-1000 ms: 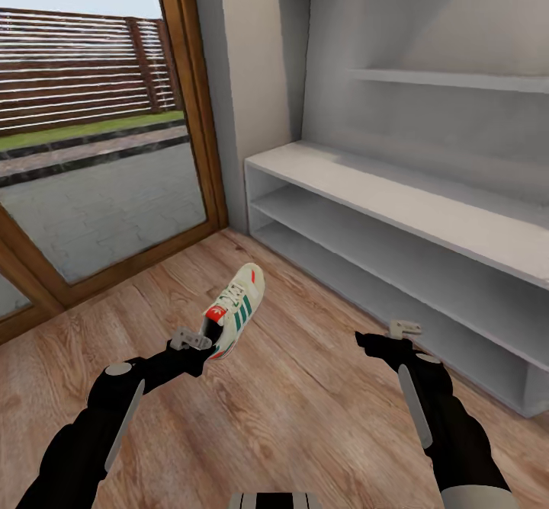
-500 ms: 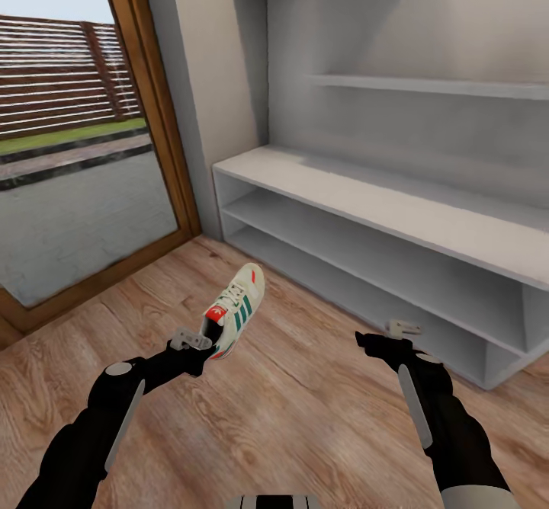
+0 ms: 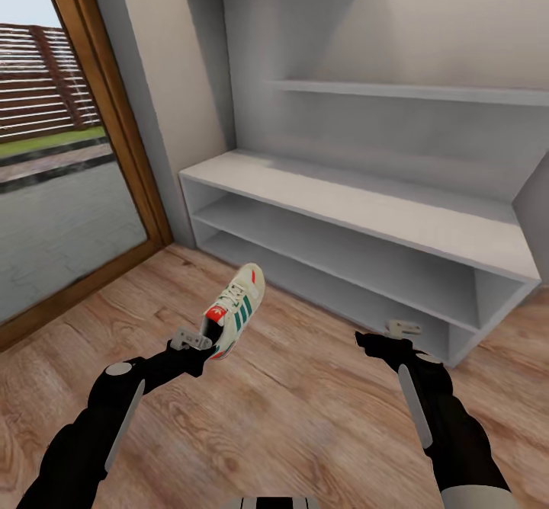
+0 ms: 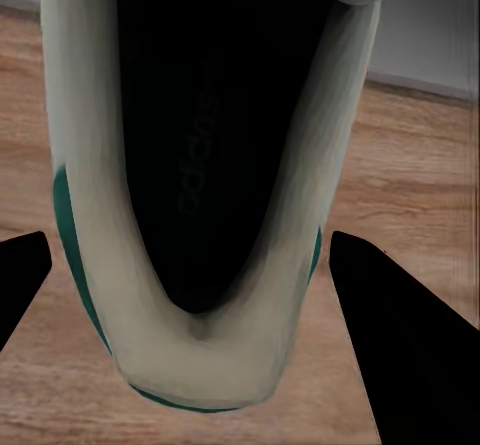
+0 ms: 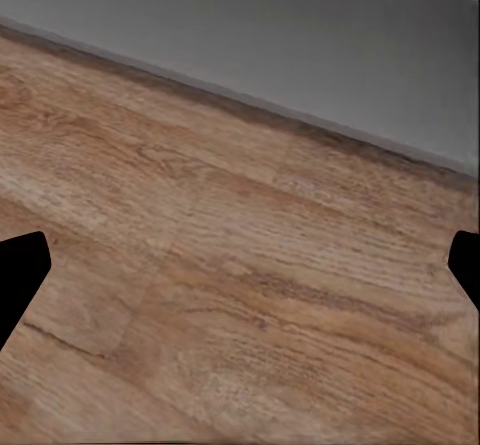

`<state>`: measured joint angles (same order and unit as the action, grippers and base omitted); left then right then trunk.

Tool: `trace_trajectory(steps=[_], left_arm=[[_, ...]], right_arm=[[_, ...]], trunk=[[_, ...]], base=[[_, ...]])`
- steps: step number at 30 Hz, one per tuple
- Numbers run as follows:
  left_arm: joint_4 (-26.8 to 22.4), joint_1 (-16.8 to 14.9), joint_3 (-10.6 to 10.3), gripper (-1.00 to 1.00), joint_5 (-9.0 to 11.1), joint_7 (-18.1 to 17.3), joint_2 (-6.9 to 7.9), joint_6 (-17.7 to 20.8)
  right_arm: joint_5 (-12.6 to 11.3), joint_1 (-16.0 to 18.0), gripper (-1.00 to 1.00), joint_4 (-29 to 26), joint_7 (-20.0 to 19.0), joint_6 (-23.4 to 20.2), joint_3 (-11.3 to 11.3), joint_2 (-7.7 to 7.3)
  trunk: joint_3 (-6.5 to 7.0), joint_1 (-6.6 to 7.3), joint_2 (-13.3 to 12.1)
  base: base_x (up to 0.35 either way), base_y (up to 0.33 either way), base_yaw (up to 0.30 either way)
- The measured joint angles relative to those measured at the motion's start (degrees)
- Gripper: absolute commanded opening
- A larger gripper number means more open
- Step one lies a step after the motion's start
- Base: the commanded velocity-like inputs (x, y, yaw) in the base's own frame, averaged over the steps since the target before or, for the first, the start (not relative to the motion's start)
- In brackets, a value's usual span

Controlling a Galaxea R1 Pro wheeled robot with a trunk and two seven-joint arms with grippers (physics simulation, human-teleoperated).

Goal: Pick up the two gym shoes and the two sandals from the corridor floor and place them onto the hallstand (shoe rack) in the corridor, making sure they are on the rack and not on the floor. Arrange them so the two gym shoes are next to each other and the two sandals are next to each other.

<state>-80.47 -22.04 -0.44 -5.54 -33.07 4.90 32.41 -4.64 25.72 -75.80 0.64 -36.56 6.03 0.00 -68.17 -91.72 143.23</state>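
One gym shoe hung in the air above the corridor floor, toe up, heel pinched in the left hand; from the left wrist the dark mouth of the shoe sat between the two fingers, a grip at the collar that probably left the sole free to be set down flat. The right hand was spread wide and held nothing, with bare planks beneath it. Beyond both stood the hallstand, its low surface and two open shelves bare and near, so placing seemed the likely next step.
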Motion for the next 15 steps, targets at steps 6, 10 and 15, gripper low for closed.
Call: trace_trajectory(steps=[6,10,15], left_arm=[[-0.03,0.0,0.0,-1.0,0.0,0.0,0.0,0.0],[-0.01,0.0,0.0,-1.0,0.0,0.0,0.0,0.01],[-0.01,0.0,0.0,-1.0,0.0,0.0,0.0,0.01]], right_arm=[[0.0,0.0,1.0,0.0,0.0,0.01,0.0,0.0],[0.0,0.0,1.0,0.0,0.0,0.03,0.0,0.0],[0.0,0.0,1.0,0.0,0.0,0.01,0.0,0.0]], trunk=[[0.35,0.0,0.0],[0.58,0.01,0.0],[0.87,0.01,0.0]], base=[[-0.085,-0.065,-0.247],[-0.021,-0.016,-0.247],[-0.004,-0.003,-0.247]])
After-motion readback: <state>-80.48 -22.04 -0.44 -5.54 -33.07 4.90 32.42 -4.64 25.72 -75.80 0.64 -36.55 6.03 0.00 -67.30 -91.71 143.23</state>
